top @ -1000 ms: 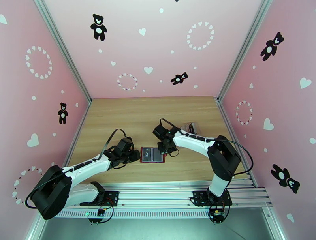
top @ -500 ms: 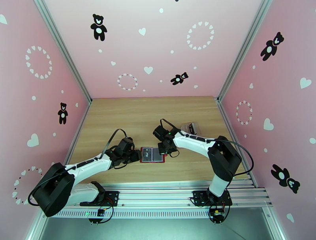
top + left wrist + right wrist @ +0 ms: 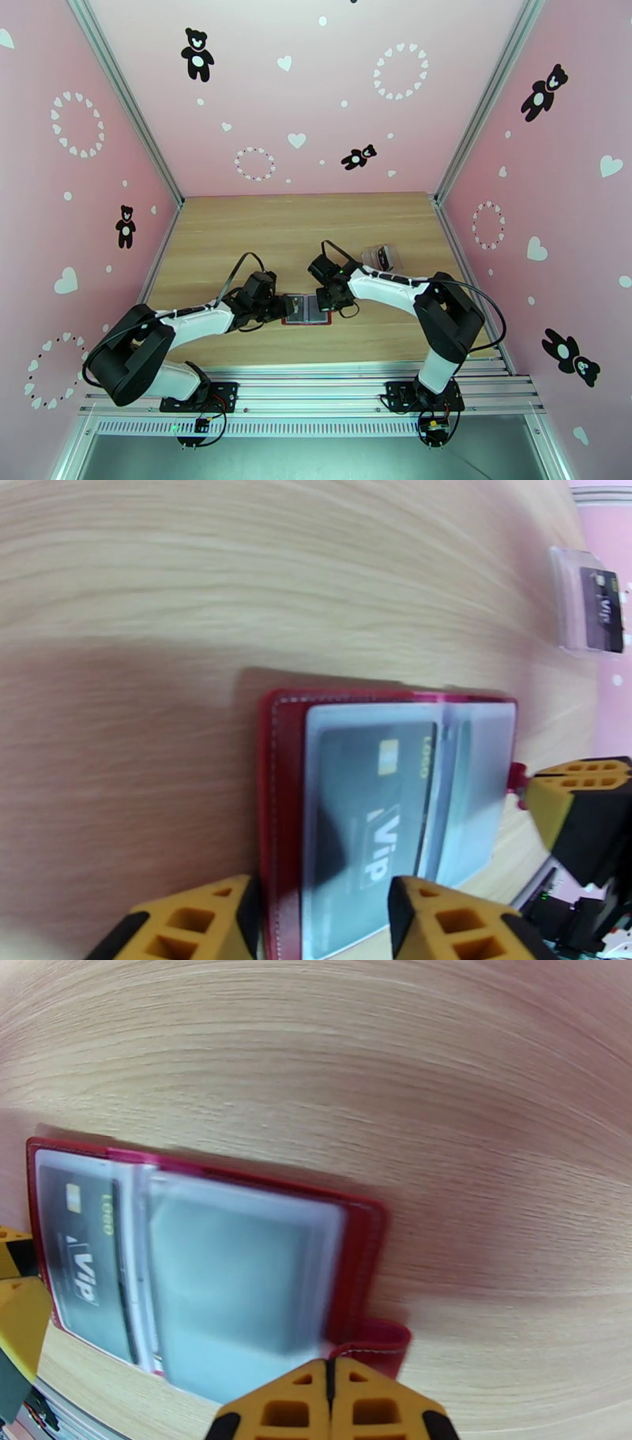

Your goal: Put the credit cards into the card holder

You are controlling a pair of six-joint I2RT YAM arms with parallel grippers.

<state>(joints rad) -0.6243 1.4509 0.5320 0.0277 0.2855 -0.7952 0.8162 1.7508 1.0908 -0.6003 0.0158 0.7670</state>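
Observation:
The red card holder (image 3: 305,309) lies open on the table between my two grippers. A dark credit card (image 3: 378,811) marked "Vip" sits under a clear sleeve in the holder's left half, and the card (image 3: 81,1256) is also in the right wrist view. My left gripper (image 3: 278,307) is at the holder's left edge, open, with its yellow fingers (image 3: 197,918) either side of that edge. My right gripper (image 3: 327,299) is shut with its tips (image 3: 330,1366) right by the holder's snap tab (image 3: 378,1340). Another dark card (image 3: 604,606) stands in a clear case.
The clear plastic case (image 3: 381,256) sits behind the right arm toward the back right. Bare wooden tabletop (image 3: 261,229) stretches to the pink walls. A metal rail (image 3: 332,379) runs along the near edge by the arm bases.
My left arm has swung right and forward, bringing its gripper up to the holder's left edge. The right arm and the holder have hardly moved.

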